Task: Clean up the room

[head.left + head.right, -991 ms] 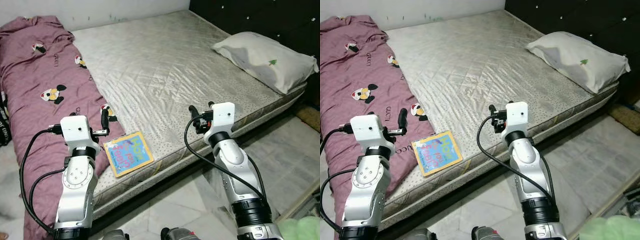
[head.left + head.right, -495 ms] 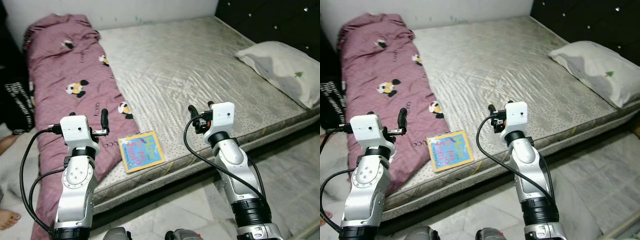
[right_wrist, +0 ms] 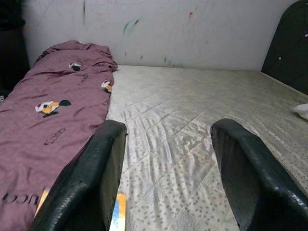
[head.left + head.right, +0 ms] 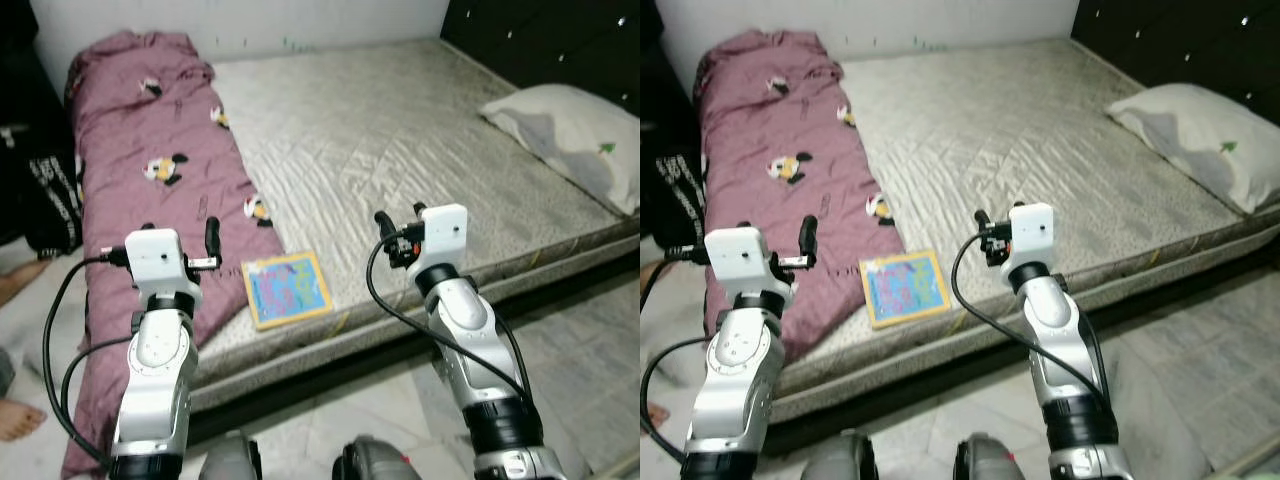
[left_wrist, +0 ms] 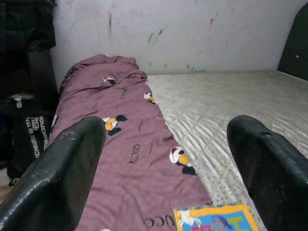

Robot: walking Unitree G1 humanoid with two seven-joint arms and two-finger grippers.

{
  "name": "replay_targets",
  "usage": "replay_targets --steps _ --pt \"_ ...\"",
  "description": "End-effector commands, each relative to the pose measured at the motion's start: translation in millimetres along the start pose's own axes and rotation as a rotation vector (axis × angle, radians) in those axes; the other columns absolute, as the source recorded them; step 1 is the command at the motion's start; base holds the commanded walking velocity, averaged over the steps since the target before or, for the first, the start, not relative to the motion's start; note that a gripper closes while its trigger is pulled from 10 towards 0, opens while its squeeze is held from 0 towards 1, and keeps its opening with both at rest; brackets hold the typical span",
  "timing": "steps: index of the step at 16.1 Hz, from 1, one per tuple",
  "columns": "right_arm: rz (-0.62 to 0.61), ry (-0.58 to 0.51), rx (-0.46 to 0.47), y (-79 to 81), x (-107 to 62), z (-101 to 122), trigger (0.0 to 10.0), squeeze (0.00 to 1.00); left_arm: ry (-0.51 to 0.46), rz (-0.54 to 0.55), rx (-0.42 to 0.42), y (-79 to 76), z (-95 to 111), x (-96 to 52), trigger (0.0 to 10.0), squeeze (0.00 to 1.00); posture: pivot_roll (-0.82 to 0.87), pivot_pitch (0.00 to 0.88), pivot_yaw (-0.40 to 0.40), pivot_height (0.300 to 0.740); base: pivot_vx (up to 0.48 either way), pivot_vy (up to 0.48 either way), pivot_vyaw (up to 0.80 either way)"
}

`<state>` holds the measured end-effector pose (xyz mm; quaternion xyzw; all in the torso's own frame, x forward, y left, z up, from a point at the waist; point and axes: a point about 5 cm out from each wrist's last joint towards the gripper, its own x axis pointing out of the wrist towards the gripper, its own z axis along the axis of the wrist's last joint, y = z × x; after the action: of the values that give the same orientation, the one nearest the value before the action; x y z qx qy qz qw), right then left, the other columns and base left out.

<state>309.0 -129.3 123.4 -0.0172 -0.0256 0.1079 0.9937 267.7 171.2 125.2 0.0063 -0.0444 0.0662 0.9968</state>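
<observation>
Blue book (image 4: 288,288) between both claws

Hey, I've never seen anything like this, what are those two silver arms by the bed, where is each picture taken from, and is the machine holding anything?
This is a humanoid robot standing at the edge of a bed. Two pictures come from a stereo camera on its head, looking down; its silver arms reach forward, each ending in a gripper of two long black fingers. The left gripper hangs above the purple blanket and the right gripper above the near edge of the bare grey quilted mattress. Both are open and hold nothing.

The other two pictures come from cameras on the wrists, looking along each gripper's own fingers, which show as dark shapes.

On the mattress lie a rumpled purple blanket with cartoon prints, a colourful flat children's book with a yellow border between the arms, and a white pillow by the dark headboard.
</observation>
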Motion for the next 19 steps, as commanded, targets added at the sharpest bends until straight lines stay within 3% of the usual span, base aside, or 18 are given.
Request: replay_targets --steps 1,12,19 --pt "0.003 -0.004 -0.004 -0.4 0.6 0.8 10.0 0.00 -0.005 0.003 0.005 -0.6 1.2 1.2 10.0 0.00 -0.02 0.024 -0.023 0.664 0.000 0.000 0.00" --pt "0.013 -0.005 -0.010 1.6 1.7 1.7 10.0 0.00 -0.015 -0.004 -0.002 0.9 2.5 -0.1 10.0 0.00 -0.03 0.041 -0.026 0.664 0.000 0.000 0.00" --pt "0.043 -0.016 -0.020 4.2 2.0 3.3 10.0 0.00 -0.021 0.003 -0.001 3.8 2.8 -0.4 10.0 0.00 -0.03 0.049 -0.029 0.664 0.325 0.000 0.10"
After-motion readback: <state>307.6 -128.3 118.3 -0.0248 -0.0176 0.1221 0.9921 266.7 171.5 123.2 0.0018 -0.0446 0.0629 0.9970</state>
